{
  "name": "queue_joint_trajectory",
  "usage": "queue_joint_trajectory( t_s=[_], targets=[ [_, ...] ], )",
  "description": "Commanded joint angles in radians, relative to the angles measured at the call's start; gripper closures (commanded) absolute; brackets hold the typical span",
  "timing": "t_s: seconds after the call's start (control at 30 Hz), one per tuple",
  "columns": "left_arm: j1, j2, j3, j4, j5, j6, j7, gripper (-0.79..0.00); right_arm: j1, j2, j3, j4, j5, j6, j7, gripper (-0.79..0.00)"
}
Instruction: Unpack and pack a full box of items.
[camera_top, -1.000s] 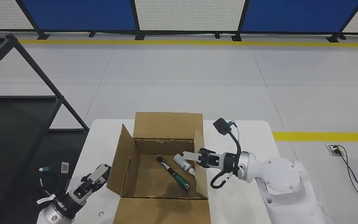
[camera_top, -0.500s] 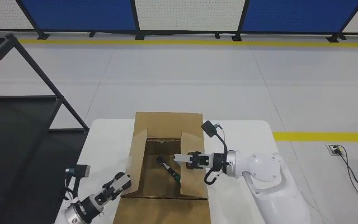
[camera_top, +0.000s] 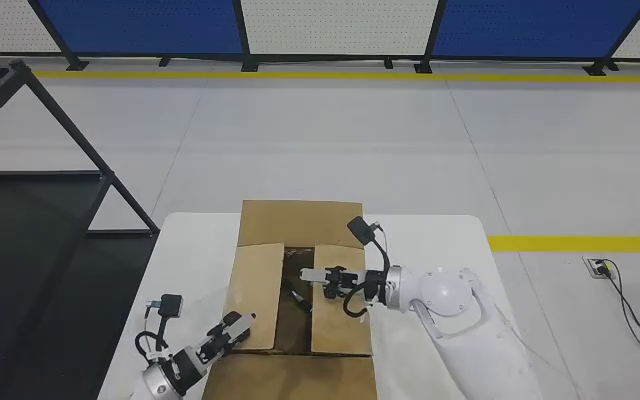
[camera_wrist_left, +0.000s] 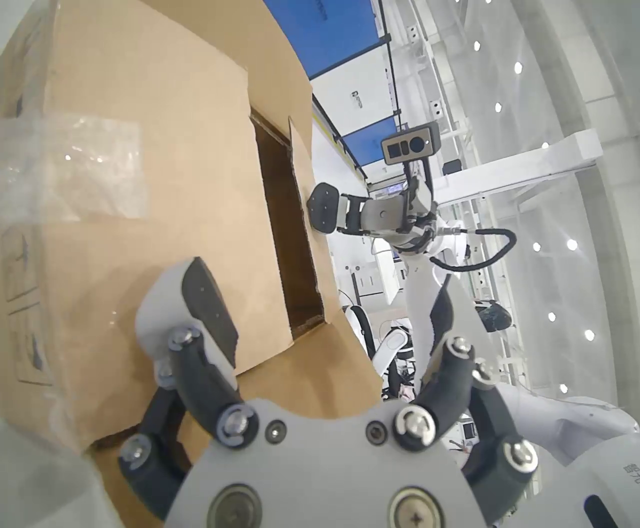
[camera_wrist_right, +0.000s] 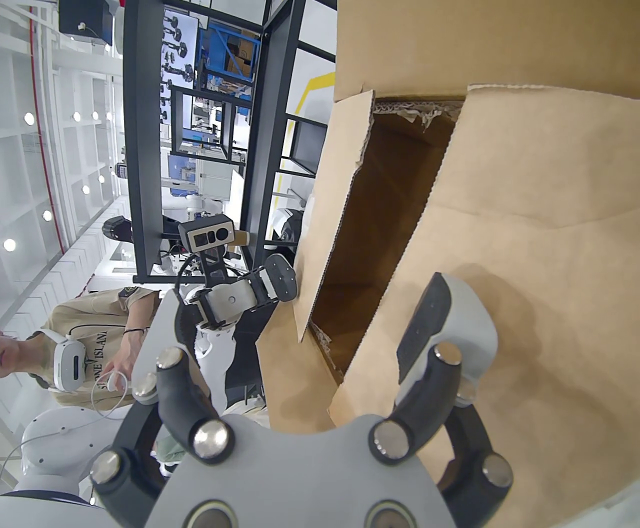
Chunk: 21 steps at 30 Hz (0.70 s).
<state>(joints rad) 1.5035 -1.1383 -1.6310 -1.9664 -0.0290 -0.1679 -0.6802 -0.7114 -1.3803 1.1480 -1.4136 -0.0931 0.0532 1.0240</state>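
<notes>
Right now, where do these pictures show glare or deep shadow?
Left wrist view: the clear tape on the cardboard box glints, and the ceiling lamps flare. Right wrist view: the opening between the flaps lies in shadow. Top view: the white table is evenly lit.

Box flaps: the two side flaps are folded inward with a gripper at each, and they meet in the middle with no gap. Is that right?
Not quite. The left flap and right flap do not meet: the top view shows a dark gap between them, with a tool visible inside the box. The rest holds: left gripper at one, right gripper at the other.
</notes>
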Motion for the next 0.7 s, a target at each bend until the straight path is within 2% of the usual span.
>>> queue_joint_trajectory(
  t_s=[0.0,0.23,0.4,0.67],
  targets=[
    [0.000,0.000,0.000,0.000,0.000,0.000,0.000,-0.785,0.000,0.000,0.000,0.000,0.000,-0.001,0.000,-0.785],
    [0.000,0.000,0.000,0.001,0.000,0.002,-0.001,-0.785,-0.004,0.000,0.001,0.002,0.001,0.002,-0.006,-0.785],
    [-0.014,0.003,0.002,0.005,0.030,0.033,0.009,-0.785,-0.001,0.000,-0.018,0.025,-0.006,0.045,-0.026,-0.785],
    [-0.037,0.011,0.022,0.028,0.081,0.075,-0.038,-0.785,0.018,0.001,-0.042,0.051,-0.008,0.072,-0.026,-0.785]
  ],
)
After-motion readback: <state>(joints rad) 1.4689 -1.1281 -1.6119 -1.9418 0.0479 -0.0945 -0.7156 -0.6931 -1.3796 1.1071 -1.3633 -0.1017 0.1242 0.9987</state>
